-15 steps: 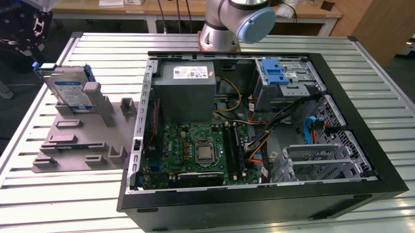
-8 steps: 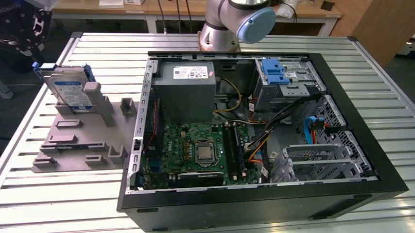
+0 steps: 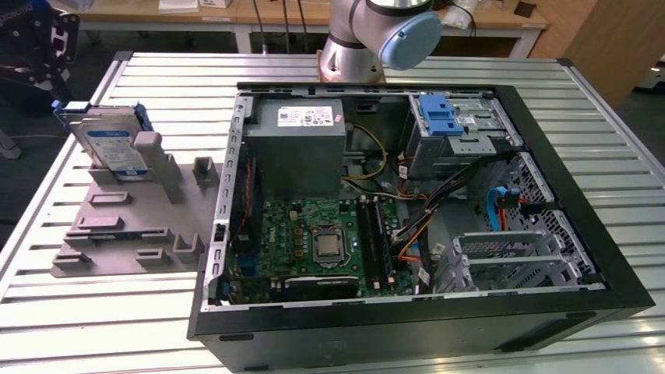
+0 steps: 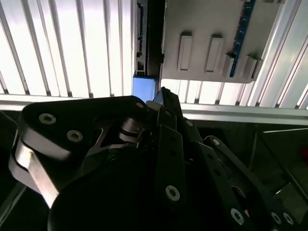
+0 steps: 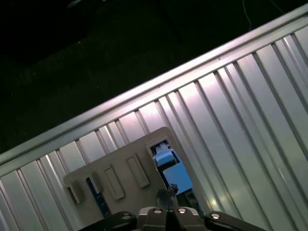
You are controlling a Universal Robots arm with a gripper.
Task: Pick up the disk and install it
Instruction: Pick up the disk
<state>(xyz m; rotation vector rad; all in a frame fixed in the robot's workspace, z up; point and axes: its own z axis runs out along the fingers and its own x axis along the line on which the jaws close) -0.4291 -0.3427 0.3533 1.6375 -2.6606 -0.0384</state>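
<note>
Looking across the ribbed metal table (image 3: 104,327), we see the disk (image 3: 109,144) standing upright on its edge in a slot of a grey stand (image 3: 124,226). Its white-and-blue label faces outward and its blue frame shows along the top. The stand lies flat on the table, just beside the open computer case (image 3: 416,335), on the exterior view's left. Inside the case we make out a green circuit board (image 3: 311,241), a grey metal box (image 3: 301,148) with a white label, and a blue latch (image 3: 441,117) on a metal cage in the far corner.

In the first wrist view the claw (image 5: 167,195) hangs over the stand, close to the blue top of the disk. We cannot tell whether it touches the disk. We can tell from the wrist views that the claw is shut. The disk rests in its slot.
</note>
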